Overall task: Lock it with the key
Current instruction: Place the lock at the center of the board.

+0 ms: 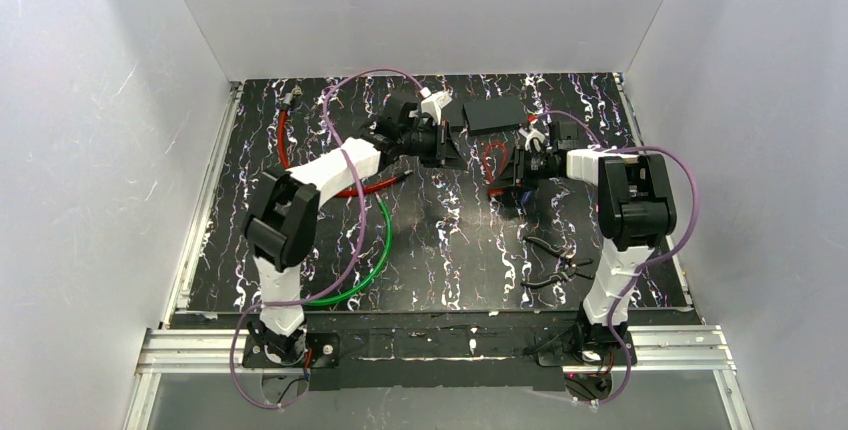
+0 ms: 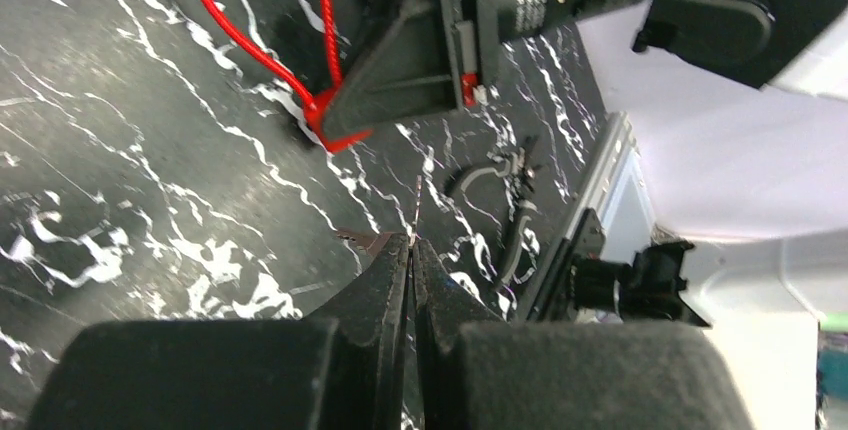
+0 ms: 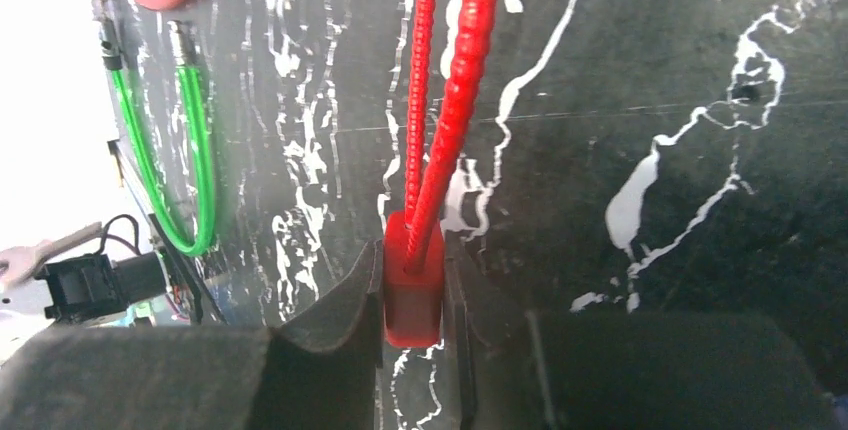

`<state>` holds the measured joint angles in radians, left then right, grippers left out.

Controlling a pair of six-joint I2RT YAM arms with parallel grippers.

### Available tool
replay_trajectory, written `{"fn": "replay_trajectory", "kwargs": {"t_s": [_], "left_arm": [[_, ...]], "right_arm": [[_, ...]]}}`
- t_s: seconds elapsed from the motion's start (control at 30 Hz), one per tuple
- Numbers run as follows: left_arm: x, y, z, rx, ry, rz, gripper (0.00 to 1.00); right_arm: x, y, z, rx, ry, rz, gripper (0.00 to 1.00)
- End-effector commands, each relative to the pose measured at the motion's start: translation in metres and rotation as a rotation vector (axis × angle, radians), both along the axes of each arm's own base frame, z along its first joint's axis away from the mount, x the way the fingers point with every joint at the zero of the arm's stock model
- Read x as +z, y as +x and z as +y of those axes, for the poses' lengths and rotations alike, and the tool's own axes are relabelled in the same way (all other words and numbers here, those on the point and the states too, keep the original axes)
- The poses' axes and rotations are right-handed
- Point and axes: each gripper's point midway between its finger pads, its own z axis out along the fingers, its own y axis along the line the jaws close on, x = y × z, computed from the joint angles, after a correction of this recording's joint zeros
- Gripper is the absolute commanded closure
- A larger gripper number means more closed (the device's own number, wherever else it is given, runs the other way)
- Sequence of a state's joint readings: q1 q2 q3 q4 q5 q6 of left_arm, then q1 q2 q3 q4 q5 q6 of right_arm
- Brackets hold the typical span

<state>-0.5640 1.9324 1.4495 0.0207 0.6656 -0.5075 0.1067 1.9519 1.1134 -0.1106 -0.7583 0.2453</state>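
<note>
White walls (image 1: 100,100) box in a black, white-veined worktop (image 1: 440,280), glossy enough that small hard things would probably skid on it. Everything below is placed from the red lock body (image 3: 412,295).

The right gripper (image 3: 412,262) has its fingers closed narrowly on that body's two flat sides, holding it just above the worktop. The lock's ribbed red cable (image 3: 455,80) runs out of its top, away from the fingers. The body looks small, rigid and light. The cable looks springy and would likely swing if gripped, so the body is the right place to hold. I cannot see the keyhole.

The left gripper (image 2: 412,250) sits beside the lock body. Its fingers are pressed almost together on the key (image 2: 416,205), which shows only as a thin metal sliver seen edge-on, its tip pointing towards the lock. The key should be light, stiff and slick. It is pinched at its broad end, and a slight twist could let it pivot.

A green cable (image 3: 195,150) and a second red cable (image 1: 290,150) lie well to the left of the lock body. A flat black block (image 1: 495,113) lies beyond it. A pair of dark-handled pliers lies nearer the arm bases.
</note>
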Motion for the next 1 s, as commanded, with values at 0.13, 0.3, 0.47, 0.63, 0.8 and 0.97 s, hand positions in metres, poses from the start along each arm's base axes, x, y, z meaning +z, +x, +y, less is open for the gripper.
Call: {"fn": "replay_trajectory", "kwargs": {"t_s": [0.13,0.3,0.47,0.63,0.8,0.97], "left_arm": [[0.004,0.040,-0.018,0.023,-0.024,-0.064,1.00],[0.000,0.056,-0.029,0.023,-0.036,-0.074,1.00],[0.001,0.074,-0.040,0.036,-0.047,-0.094,1.00],[-0.017,0.075,-0.055,0.023,-0.032,-0.089,1.00],[-0.034,0.083,-0.071,0.017,-0.030,-0.079,1.00],[-0.048,0.090,-0.085,0.011,-0.024,-0.089,1.00]], "right_arm": [[-0.010,0.017,-0.007,0.002,-0.034,-0.005,0.71],[-0.005,0.017,-0.013,-0.005,-0.050,-0.006,0.42],[0.011,0.025,-0.026,-0.028,-0.090,-0.064,0.32],[0.025,0.034,-0.043,-0.063,-0.126,-0.106,0.23],[0.046,0.038,-0.050,-0.083,-0.109,-0.161,0.03],[0.066,0.040,-0.048,-0.079,-0.090,-0.218,0.02]]}}
